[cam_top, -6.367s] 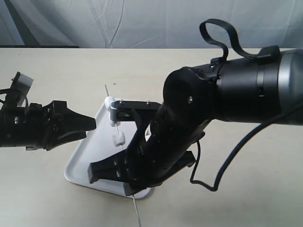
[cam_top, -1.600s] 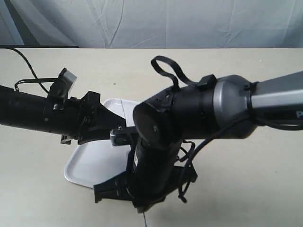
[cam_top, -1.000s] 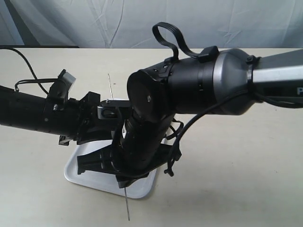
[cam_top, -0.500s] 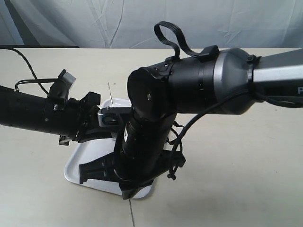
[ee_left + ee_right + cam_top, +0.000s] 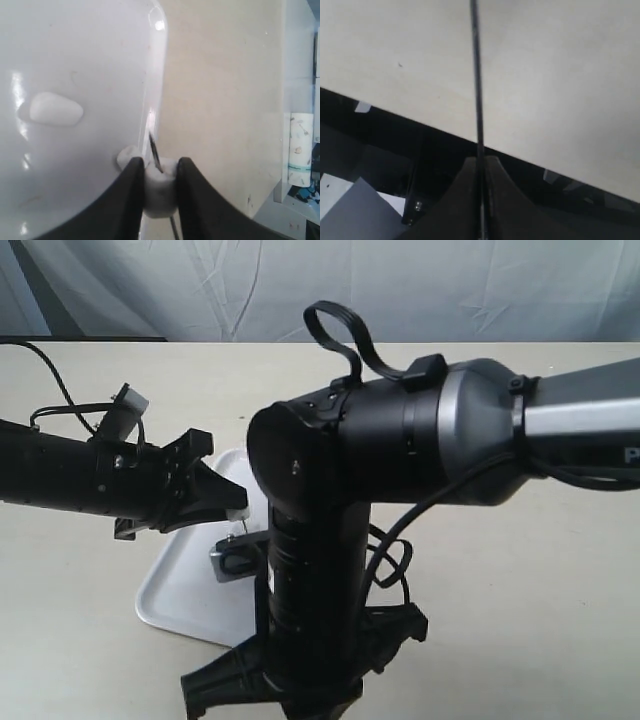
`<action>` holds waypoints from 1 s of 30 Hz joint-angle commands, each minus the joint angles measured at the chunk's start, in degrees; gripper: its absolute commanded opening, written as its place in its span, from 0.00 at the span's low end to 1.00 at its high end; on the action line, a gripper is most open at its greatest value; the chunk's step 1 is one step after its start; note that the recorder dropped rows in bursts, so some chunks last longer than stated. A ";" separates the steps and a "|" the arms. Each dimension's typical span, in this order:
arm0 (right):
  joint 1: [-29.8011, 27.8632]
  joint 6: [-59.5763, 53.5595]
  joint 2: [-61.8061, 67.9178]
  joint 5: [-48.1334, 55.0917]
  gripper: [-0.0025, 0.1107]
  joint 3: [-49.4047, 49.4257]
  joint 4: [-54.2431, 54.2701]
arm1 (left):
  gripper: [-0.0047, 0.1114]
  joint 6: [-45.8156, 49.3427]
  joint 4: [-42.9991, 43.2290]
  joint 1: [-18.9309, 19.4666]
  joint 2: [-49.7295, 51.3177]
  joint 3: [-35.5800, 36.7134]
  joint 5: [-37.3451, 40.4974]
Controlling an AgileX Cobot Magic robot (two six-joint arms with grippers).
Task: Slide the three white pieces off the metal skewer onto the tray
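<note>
My left gripper is shut on a white piece that hangs just over the rim of the tray. The metal skewer runs through this piece, and its pointed tip just pokes out. A second white piece sits on the tray against the rim, partly behind one finger. The third piece lies loose on the tray. My right gripper is shut on the skewer. In the exterior view the left gripper holds its piece above the tray.
The bulky right arm stands in front of the camera and hides much of the tray and the skewer. The right wrist view shows the table's edge with dark floor below it. A beige tabletop surrounds the tray.
The right arm has swung down towards the front edge of the table, drawing the skewer back through the pieces. The far tip now only just sticks out past the left gripper, which stays shut.
</note>
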 commanded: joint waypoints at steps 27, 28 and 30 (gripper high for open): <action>-0.78 2.83 0.41 -1.14 0.02 3.90 -16.18 | 0.07 -2.98 11.22 3.93 -11.32 -0.15 -3.34; -1.91 2.03 0.83 -2.13 0.02 3.76 -15.44 | 0.04 -4.84 13.43 4.60 -13.44 -0.15 -3.45; -4.56 1.00 2.13 -4.59 0.02 3.63 -14.60 | 0.04 -7.91 16.26 5.60 -16.94 -0.15 -3.86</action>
